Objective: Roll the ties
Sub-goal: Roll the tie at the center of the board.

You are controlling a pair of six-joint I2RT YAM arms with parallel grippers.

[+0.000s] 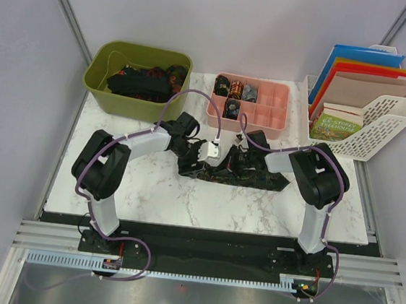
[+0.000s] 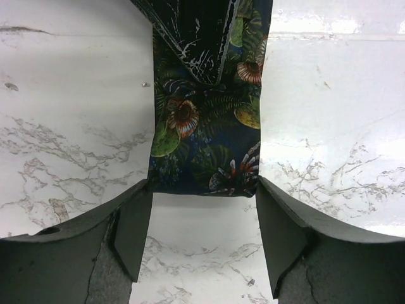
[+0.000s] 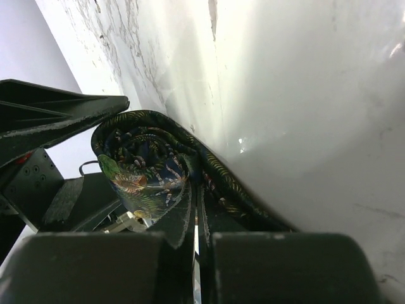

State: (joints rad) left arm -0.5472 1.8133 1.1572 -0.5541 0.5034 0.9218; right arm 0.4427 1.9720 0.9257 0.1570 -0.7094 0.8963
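A dark tie with a green leaf and flower pattern (image 1: 230, 171) lies stretched out on the marble table from my left gripper to past my right one, its left end rolled up. My left gripper (image 1: 207, 151) is open; in the left wrist view the tie's rolled-up end (image 2: 205, 139) lies at the gripper (image 2: 204, 185), spanning the gap between its fingertips. My right gripper (image 1: 250, 148) is shut on the tie. In the right wrist view the roll lies just beyond the gripper (image 3: 199, 237), with the tie pinched between the nearly closed fingers. Rolled ties (image 1: 232, 97) sit in the pink tray.
A green bin (image 1: 102, 90) with dark ties stands at the back left. A pink compartment tray (image 1: 269, 114) is at the back middle. A white file rack (image 1: 380, 123) with folders and a book stands at the back right. Purple cables run along both arms.
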